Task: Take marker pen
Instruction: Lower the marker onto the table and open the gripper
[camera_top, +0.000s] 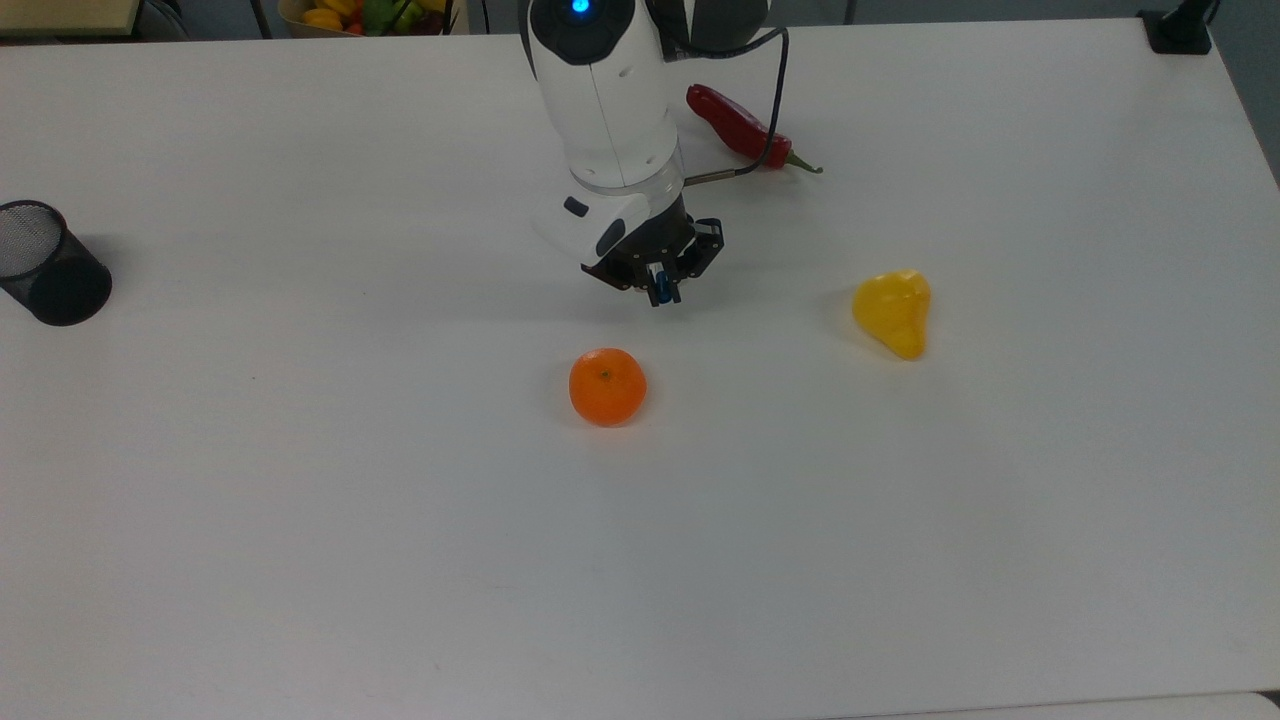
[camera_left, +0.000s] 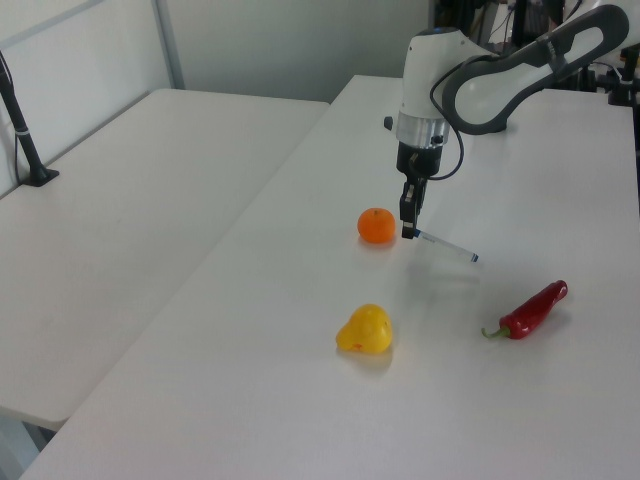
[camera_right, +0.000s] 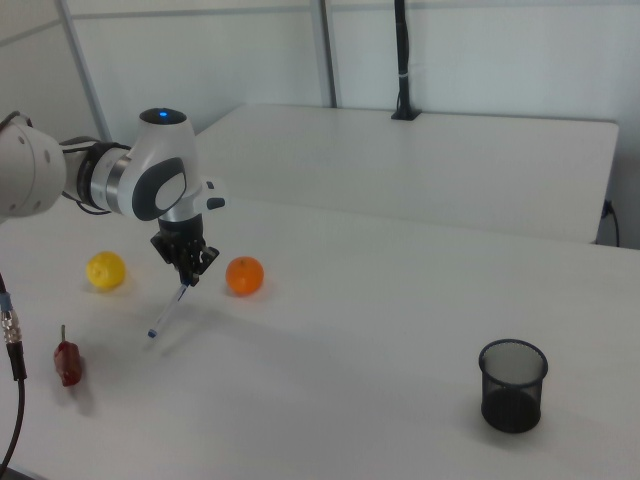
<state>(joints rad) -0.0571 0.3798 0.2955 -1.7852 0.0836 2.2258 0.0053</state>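
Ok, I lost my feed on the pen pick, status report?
Gripper shut on marker pen, pen slanting down from it. Orange close beside in the left view. Chili, mesh cup well clear.

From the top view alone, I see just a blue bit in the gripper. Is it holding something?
Observer: Yes. In the left view the gripper is shut on a pen, near its blue cap.
Operator: Which way does it point?
Observer: Its white barrel slants down toward the left view's right, on the chili side.
Operator: Is it touching the table?
Observer: In the right view the low tip seems just above the table, but I cannot be sure.
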